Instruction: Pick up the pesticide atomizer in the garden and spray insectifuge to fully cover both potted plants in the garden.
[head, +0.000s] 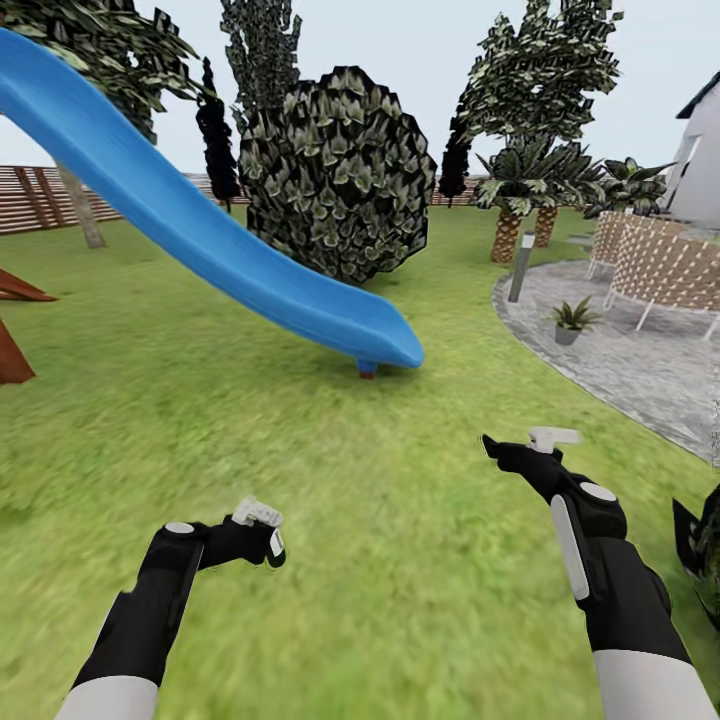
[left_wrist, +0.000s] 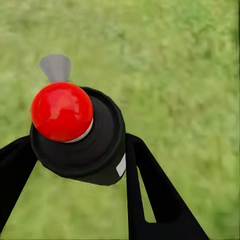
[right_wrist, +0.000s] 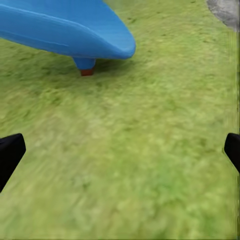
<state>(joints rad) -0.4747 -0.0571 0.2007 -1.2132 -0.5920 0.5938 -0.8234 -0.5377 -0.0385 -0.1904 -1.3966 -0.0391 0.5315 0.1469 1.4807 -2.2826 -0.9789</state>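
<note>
1. The left gripper (left_wrist: 75, 165) is clamped on the pesticide atomizer (left_wrist: 82, 137), which is seen end-on in the left wrist view: a dark round body with a glossy red cap facing the camera, a small white label at its edge, and a black finger (left_wrist: 150, 190) pressed against each side.
2. In the head view the left gripper (head: 262, 530) is held low over the lawn (head: 350, 560), the forearm angled inward and the wrist bent toward the middle; the bottle there is largely hidden and looks like a dark shape with a white tip.
3. The right gripper (right_wrist: 120, 150) is spread wide and holds nothing, its two black fingertips (right_wrist: 10, 152) seen at opposite edges of the right wrist view with grass between them.
4. In the head view the right gripper (head: 530, 447) is raised forward on a nearly straight forearm.
5. Ahead are seen a blue slide (head: 200, 235), a round bush (head: 335, 175), a grey paved patio (head: 620, 350) with a small potted plant (head: 570, 322), palms (head: 520, 190) and a brown fence (head: 40, 195).
</note>
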